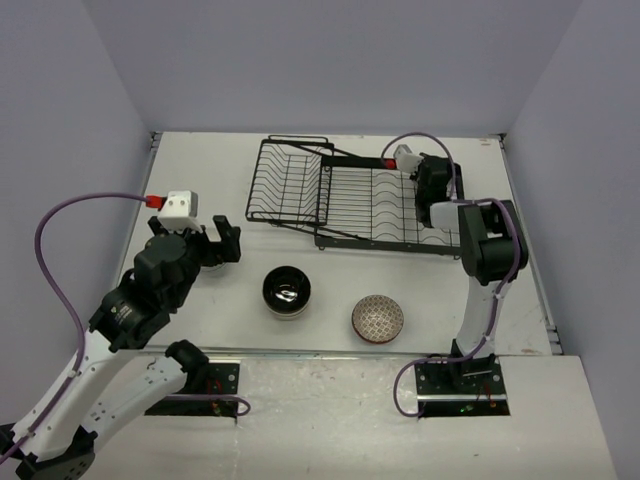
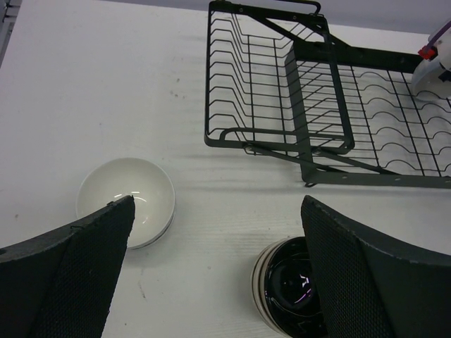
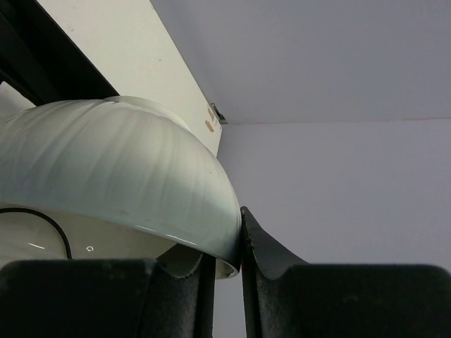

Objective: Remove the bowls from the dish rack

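The black wire dish rack (image 1: 340, 195) stands at the back of the table and also shows in the left wrist view (image 2: 282, 84). My right gripper (image 1: 428, 180) hangs over the rack's right end. In the right wrist view it (image 3: 229, 246) is shut on the rim of a plain white bowl (image 3: 113, 162). My left gripper (image 1: 213, 245) is open and empty above the table (image 2: 217, 232). A white bowl (image 2: 127, 197) sits by its left finger. A beige bowl with a black inside (image 1: 287, 291) sits by its right finger (image 2: 292, 289). A net-patterned bowl (image 1: 378, 318) stands right of that one.
Grey walls close in the table on the left, back and right. The table's near edge (image 1: 380, 352) runs just in front of the two bowls. A purple cable (image 1: 60, 225) loops beside the left arm.
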`<state>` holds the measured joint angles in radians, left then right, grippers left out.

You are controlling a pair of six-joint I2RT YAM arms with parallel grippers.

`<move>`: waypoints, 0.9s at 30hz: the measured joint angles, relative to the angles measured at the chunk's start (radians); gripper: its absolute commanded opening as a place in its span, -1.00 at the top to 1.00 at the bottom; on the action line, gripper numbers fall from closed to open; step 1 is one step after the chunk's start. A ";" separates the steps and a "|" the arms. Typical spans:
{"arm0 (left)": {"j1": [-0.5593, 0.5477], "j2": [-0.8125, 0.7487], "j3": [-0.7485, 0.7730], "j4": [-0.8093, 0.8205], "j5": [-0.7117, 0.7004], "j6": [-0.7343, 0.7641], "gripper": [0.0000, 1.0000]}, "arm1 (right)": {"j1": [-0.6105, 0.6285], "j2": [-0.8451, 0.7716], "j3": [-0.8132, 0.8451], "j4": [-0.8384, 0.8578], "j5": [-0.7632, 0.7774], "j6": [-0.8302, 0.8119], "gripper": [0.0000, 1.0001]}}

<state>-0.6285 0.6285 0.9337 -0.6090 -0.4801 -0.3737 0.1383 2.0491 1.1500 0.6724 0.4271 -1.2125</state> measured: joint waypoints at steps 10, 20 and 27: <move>-0.010 0.000 -0.007 0.002 -0.011 0.000 -1.00 | 0.012 0.065 -0.018 0.201 -0.008 -0.103 1.00; -0.010 0.006 -0.018 0.002 -0.023 0.000 -1.00 | 0.033 0.173 -0.018 0.468 -0.004 -0.250 1.00; -0.010 0.007 -0.031 0.008 -0.027 0.000 -1.00 | 0.046 0.251 0.005 0.611 0.024 -0.318 1.00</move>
<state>-0.6384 0.6353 0.9031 -0.6006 -0.5072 -0.3733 0.1844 2.3001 1.1553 1.2835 0.4511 -1.5307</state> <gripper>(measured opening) 0.997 0.156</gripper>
